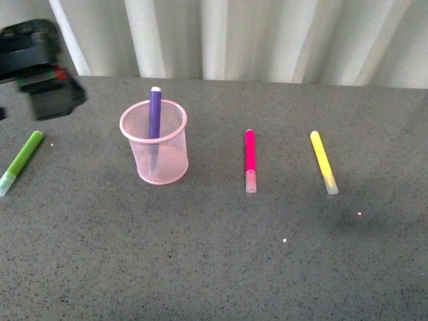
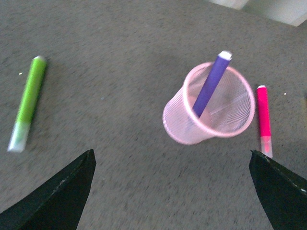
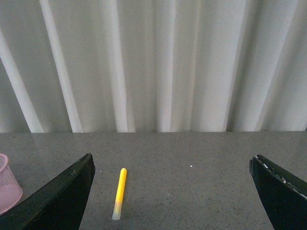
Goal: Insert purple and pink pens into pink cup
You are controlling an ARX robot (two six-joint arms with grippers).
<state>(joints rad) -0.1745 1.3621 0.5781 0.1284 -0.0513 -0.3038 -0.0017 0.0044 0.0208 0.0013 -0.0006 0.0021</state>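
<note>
The pink cup [image 1: 155,150] stands upright left of the table's middle, and the purple pen [image 1: 155,110] leans inside it with its tip above the rim. To the cup's right the pink pen [image 1: 250,157] lies flat on the table, clear cap toward me. My left gripper [image 2: 171,152] hovers open and empty above the table, short of the cup [image 2: 177,125]; its view also shows the purple pen [image 2: 211,84] and pink pen [image 2: 263,115]. My right gripper [image 3: 171,155] is open and empty, with the cup's edge [image 3: 7,189] off to one side.
A lime green marker [image 1: 21,160] lies at the far left, under my raised left arm [image 1: 40,67]. A yellow marker [image 1: 323,162] lies right of the pink pen. A white curtain [image 1: 267,33] hangs behind the grey table [image 1: 214,267].
</note>
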